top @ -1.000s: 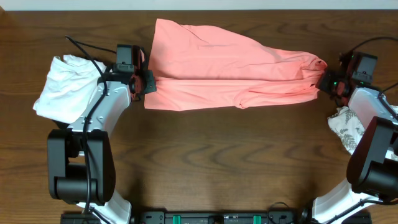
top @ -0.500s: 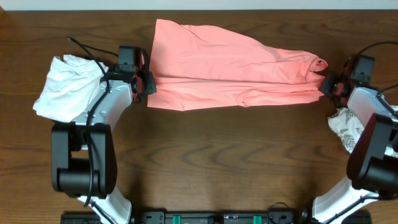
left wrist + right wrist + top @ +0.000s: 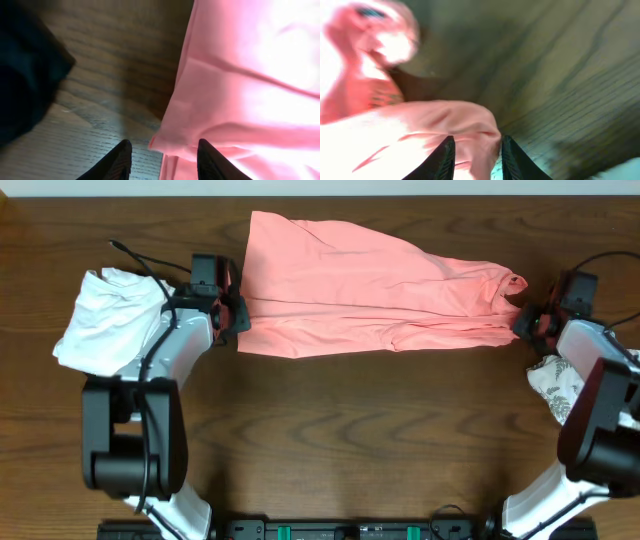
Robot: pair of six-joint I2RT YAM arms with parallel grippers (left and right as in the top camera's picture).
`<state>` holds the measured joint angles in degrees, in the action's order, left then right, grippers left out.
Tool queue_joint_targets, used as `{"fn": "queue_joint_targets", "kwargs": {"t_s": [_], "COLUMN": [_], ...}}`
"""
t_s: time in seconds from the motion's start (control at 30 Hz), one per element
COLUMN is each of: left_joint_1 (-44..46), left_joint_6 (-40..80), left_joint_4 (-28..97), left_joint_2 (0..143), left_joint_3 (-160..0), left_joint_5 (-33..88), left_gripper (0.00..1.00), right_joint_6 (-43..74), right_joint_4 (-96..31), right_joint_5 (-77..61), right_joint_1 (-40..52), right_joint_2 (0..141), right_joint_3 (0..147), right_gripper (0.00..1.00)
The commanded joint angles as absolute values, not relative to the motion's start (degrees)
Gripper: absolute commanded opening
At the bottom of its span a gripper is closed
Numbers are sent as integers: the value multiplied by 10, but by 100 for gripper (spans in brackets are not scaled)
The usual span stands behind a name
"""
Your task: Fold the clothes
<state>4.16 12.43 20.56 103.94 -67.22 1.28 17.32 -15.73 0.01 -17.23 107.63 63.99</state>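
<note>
The clothes are one salmon-pink garment (image 3: 370,295) lying folded lengthwise across the far half of the table. My left gripper (image 3: 236,320) sits at its left near corner. In the left wrist view the garment (image 3: 250,75) fills the right side, and its corner lies loose between the fingers of the open left gripper (image 3: 165,142). My right gripper (image 3: 522,325) is at the garment's right end. In the right wrist view the right gripper (image 3: 478,137) stands a little open, with a fold of the garment (image 3: 420,130) still lying between its fingers.
A plain white folded garment (image 3: 105,320) lies at the left edge, behind my left arm. A white cloth with grey leaf print (image 3: 560,385) lies at the right edge, beside my right arm. Dark wooden table (image 3: 340,420) shows in front of the pink garment.
Both grippers have gone from shut to open, letting go of the pink garment's ends. The right gripper has backed off slightly to the right, and the garment's right end has settled onto the table.
</note>
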Motion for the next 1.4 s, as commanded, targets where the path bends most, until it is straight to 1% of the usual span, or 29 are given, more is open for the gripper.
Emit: {"fn": "queue_joint_targets", "kwargs": {"t_s": [0.0, 0.03, 0.07, 0.13, 0.23, 0.4, 0.53, 0.67, 0.8, 0.93, 1.03, 1.23, 1.3, 1.37], "left_joint_1": [38, 39, 40, 46, 62, 91, 93, 93, 93, 93, 93, 93, 93, 93], "left_joint_6": [126, 128, 131, 130, 130, 125, 126, 126, 126, 127, 128, 128, 128, 128], "left_joint_4": [207, 210, 214, 226, 256, 297, 334, 363, 380, 386, 388, 388, 388, 388], "left_joint_2": [981, 969, 962, 953, 957, 975, 989, 993, 993, 993, 993, 993, 993, 993], "left_joint_3": [-679, -679, -679, -679, -678, -678, -678, -678, -678, -678, -678, -678, -678, -678], "left_joint_5": [6, 9, 13, 36, 76, 79, 79, 69, 62, 62, 62, 62, 62, 62], "left_gripper": [43, 43, 43, 43, 43, 44, 44, 44, 44, 44, 44, 45, 52, 54], "right_joint_6": [151, 144, 135, 122, 98, 18, -17, -20, -18, -17, -11, -9, -9, -9], "right_joint_4": [-156, -156, -157, -164, -195, -283, -325, -323, -316, -314, -314, -305, -302, -295], "right_joint_5": [4, -7, -24, -70, -137, -262, -286, -305, -293, -244, -205, -171, -163, -165], "right_joint_1": [-168, -165, -163, -154, -131, -69, -2, 66, 114, 143, 153, 152, 152, 152], "right_joint_2": [1000, 982, 969, 945, 932, 958, 994, 1023, 1027, 1027, 1027, 1027, 1029, 1037], "right_joint_3": [648, 648, 648, 648, 648, 648, 648, 648, 648, 648, 648, 648, 648, 648], "right_gripper": [27, 24, 19, 15, 19, 23, 25, 27, 27, 27, 27, 28, 29, 29]}}
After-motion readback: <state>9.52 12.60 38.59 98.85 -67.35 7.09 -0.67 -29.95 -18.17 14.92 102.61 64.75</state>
